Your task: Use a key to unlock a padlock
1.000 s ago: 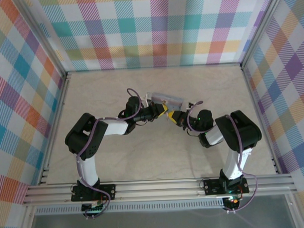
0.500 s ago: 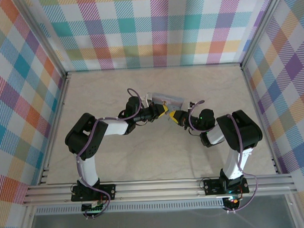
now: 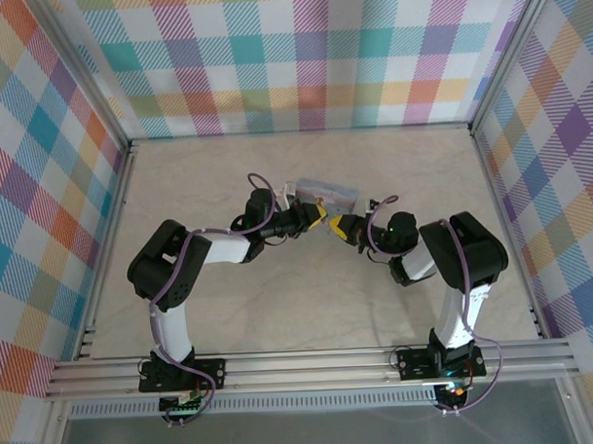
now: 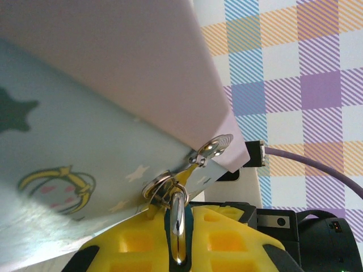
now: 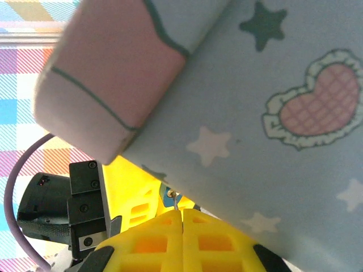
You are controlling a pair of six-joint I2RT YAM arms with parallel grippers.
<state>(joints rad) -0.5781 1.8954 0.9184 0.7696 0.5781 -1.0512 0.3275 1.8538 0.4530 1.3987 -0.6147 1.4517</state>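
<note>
Left end effector [image 4: 179, 243] pinches the padlock [image 4: 178, 212], right end effector [image 5: 181, 218] clenched on the key [image 5: 175, 200]: hold steady, feed straight.

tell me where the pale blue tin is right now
In the top view the pale blue tin lies around the middle of the table, just beyond the left claw and right claw, whose yellow tips sit at its near edge.

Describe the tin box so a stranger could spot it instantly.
On the beige table inside the plaid walls, look at the middle, where the yellow-fingered left gripper and right gripper meet. The tin box is just beyond them: pale blue with stars and a pink heart, the only pastel object there.
</note>
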